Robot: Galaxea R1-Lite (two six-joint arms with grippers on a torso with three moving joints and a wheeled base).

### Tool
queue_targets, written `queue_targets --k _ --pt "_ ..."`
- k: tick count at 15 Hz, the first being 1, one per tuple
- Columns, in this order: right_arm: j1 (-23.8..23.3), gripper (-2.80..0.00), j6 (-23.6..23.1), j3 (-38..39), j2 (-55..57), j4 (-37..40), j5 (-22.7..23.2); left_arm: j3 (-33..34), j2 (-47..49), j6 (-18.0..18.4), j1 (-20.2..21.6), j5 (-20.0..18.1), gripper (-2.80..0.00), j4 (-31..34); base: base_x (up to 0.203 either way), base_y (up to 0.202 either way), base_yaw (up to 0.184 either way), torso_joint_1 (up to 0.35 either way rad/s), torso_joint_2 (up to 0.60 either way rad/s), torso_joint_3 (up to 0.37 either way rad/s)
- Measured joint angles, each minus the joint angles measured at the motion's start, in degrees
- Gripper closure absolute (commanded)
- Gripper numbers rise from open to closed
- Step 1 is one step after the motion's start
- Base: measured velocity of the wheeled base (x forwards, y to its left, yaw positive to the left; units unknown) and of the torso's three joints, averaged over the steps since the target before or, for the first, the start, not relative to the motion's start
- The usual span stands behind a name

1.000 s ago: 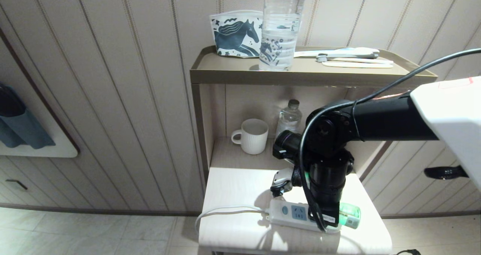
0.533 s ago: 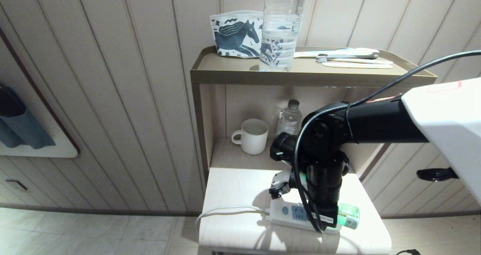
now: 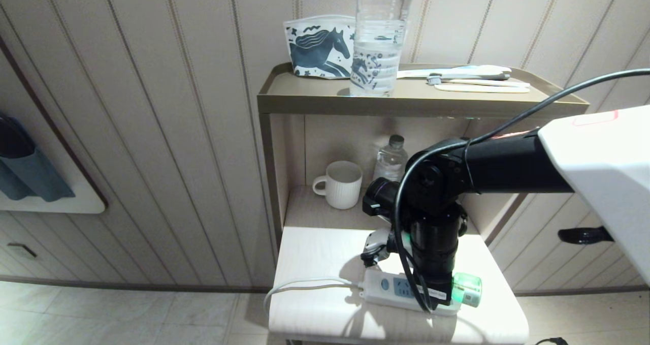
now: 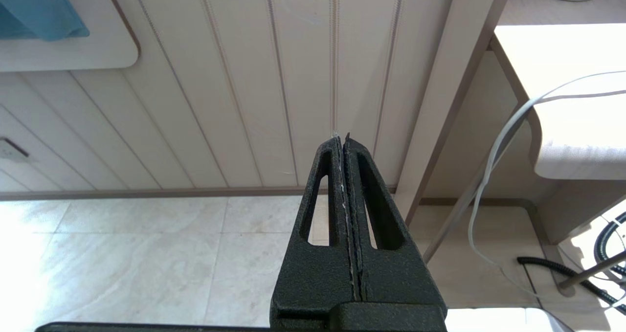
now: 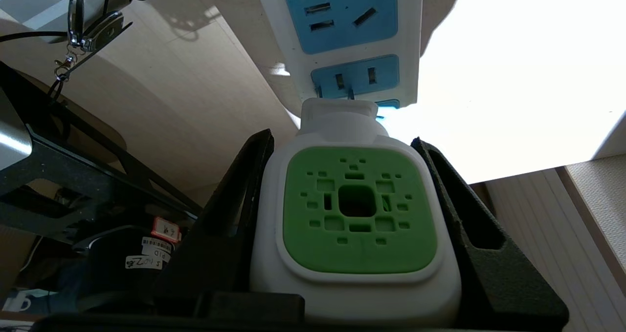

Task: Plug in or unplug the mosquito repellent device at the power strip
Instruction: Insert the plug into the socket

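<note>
The mosquito repellent device (image 5: 359,210), a white head with a green perforated centre, sits between the black fingers (image 5: 234,200) of my right gripper (image 5: 341,137), which is shut on it. Its plug end meets the end socket of the white power strip (image 5: 352,29), and a short length of both prongs shows. In the head view the strip (image 3: 388,286) lies near the front of the small white table (image 3: 315,253). My right arm's wrist (image 3: 431,253) covers most of the device, but its green bottle (image 3: 467,288) pokes out. My left gripper (image 4: 342,139) is shut and empty, held in the air.
A white cord (image 3: 304,285) runs off the strip over the table's left edge. Part of my right wrist shows behind the strip. On the shelf behind stand a ribbed mug (image 3: 344,184) and a small water bottle (image 3: 391,159). A large bottle (image 3: 380,35), a horse-print pouch (image 3: 317,45) and toothbrushes (image 3: 477,78) are on the top shelf.
My right arm has shifted slightly to the left in the head view, carrying the device along with it. The power strip has stayed in place.
</note>
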Motion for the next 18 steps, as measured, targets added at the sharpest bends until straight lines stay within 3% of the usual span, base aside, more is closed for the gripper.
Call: queue_targets --k 18 --pt "0.02 0.00 0.07 -0.35 -0.24 -0.19 -1.18 0.00 0.00 0.00 0.00 0.02 0.00 0.00 0.000 0.000 0.000 0.000 0.00 0.000"
